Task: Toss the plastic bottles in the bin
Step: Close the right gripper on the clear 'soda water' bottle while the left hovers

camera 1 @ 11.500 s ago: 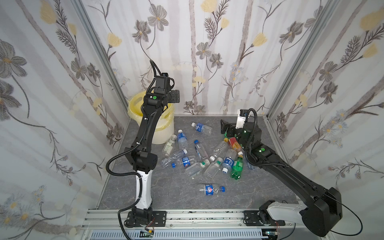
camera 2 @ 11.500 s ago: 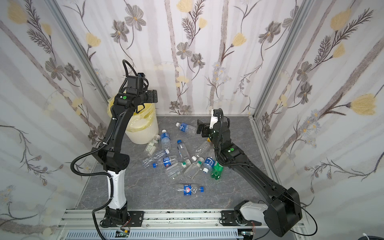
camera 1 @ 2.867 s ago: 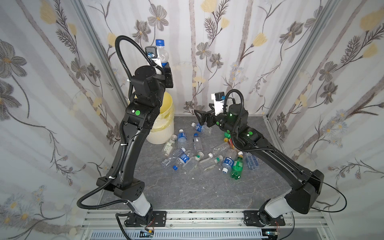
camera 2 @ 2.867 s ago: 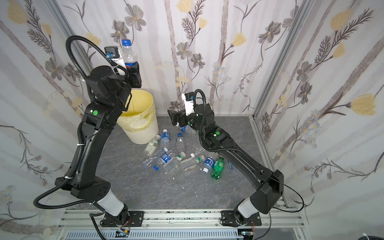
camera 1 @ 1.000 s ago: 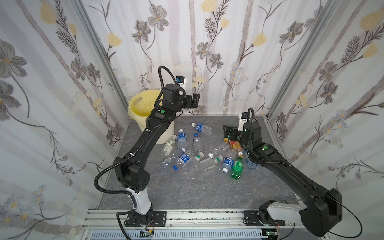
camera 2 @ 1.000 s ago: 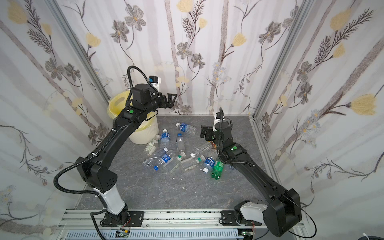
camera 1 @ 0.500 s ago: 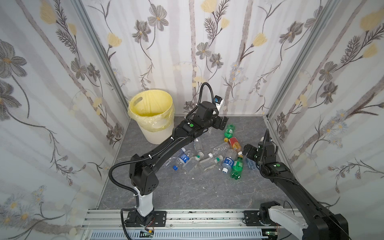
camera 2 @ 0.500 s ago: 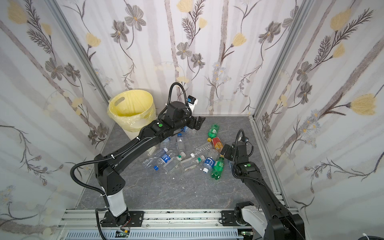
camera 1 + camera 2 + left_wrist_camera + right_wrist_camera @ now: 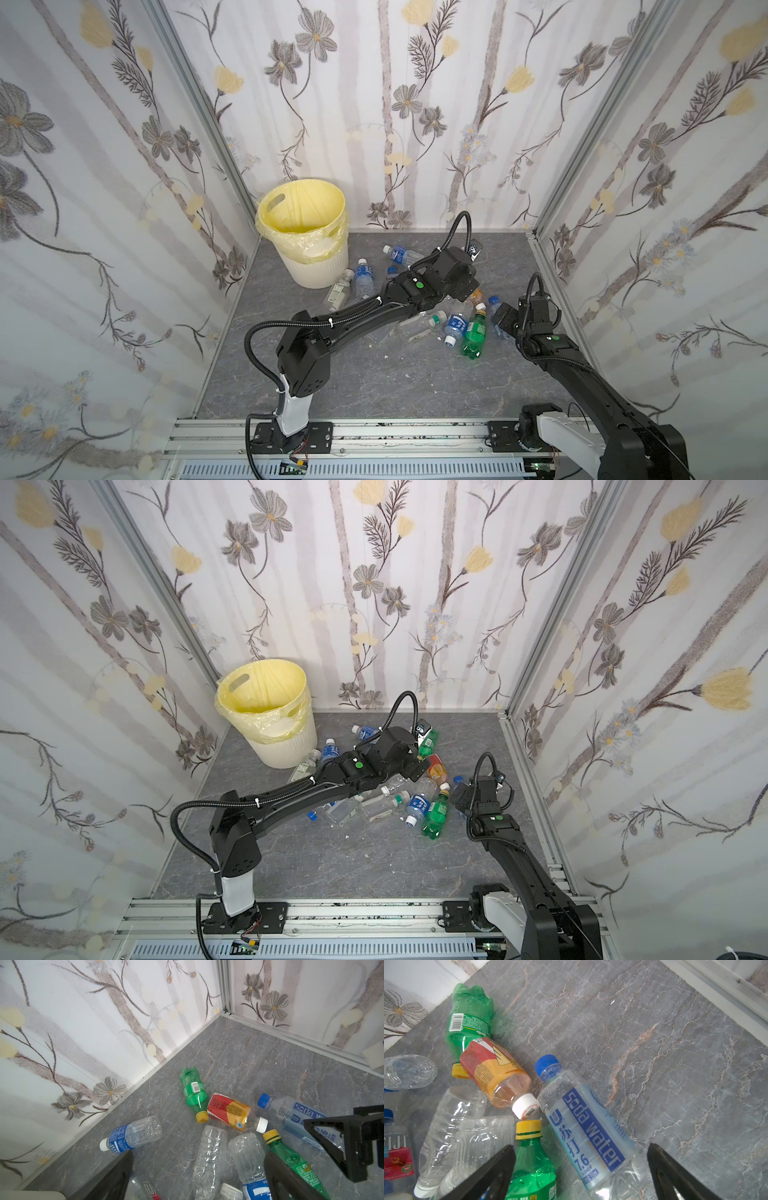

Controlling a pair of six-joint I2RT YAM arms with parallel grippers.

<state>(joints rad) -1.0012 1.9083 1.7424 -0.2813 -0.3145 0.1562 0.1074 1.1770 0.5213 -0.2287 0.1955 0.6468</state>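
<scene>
Crinkled clear and green plastic bottles (image 9: 473,334) lie heaped on the veined grey floor (image 9: 395,382), right of the round ribbed bin (image 9: 316,270) far left. The left gripper (image 9: 198,1153) and right gripper (image 9: 580,1147) hang above, fingers apart.

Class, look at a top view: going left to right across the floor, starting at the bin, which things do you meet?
bin → clear bottle beside the bin → blue-labelled bottle → green bottle → blue-capped bottle farthest right
</scene>
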